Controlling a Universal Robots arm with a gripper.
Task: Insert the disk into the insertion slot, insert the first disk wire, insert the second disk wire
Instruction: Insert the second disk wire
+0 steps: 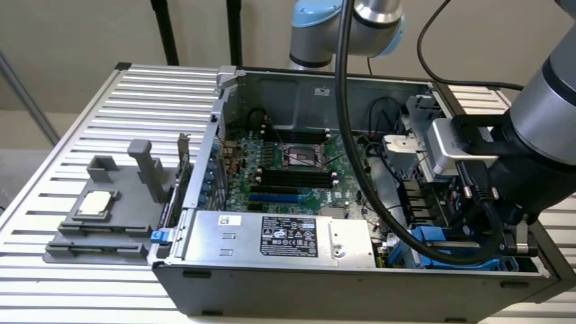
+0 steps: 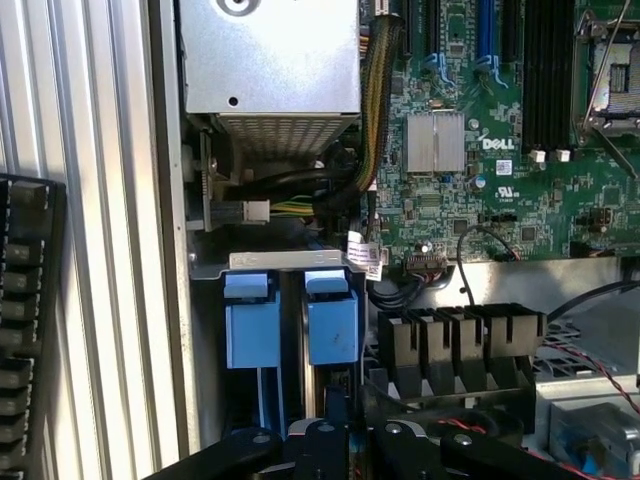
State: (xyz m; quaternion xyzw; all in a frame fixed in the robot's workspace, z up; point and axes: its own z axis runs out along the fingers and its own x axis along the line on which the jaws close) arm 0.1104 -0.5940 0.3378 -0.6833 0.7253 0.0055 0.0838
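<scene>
The insertion slot (image 2: 290,262) is a drive cage at the corner of the open computer case, beside the power supply. Two bright blue carrier tabs (image 2: 250,320) (image 2: 332,315) stand side by side in it. I take these for disk carrier ends; no silver drive body or white label shows. My gripper (image 2: 345,440) hangs just over the cage, nearest the second blue tab, with a dark part (image 2: 337,395) right in front of it. In the exterior view my arm's wrist (image 1: 468,155) reaches down over the blue cage (image 1: 441,244) at the case's right end.
The silver power-supply box (image 1: 279,236) (image 2: 270,55) lies along the case's front wall. The green motherboard (image 1: 288,162) (image 2: 480,150) fills the middle. A thick black cable (image 1: 423,251) loops by the cage. A row of black connectors (image 2: 460,335) sits beside it. A grey fixture (image 1: 99,216) stands on the slatted table.
</scene>
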